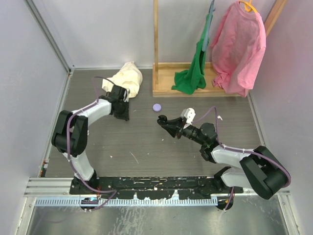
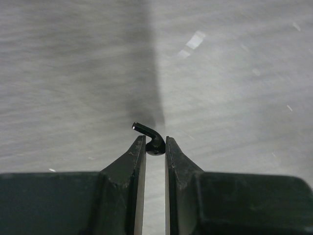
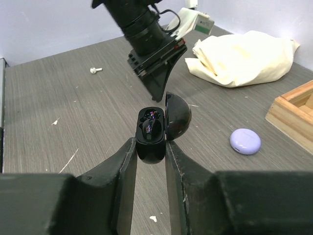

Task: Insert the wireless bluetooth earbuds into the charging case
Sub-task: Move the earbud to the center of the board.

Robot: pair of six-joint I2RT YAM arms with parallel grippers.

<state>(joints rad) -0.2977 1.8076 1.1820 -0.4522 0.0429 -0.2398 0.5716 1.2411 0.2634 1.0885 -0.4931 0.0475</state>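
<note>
Earbud (image 2: 149, 132) — black — pinched in left gripper (image 2: 154, 139); right gripper (image 3: 150, 144) clamps open charging case (image 3: 152, 152); lilac case (image 3: 245, 141) at its 3 o'clock.

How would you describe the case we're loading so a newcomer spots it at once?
From the wooden clothes rack at the table's far side, come toward the right gripper. Clamped in it is the glossy black charging case. Unlike the closed lilac round case lying on the table nearby, it is black, gripped, with its lid open.
</note>
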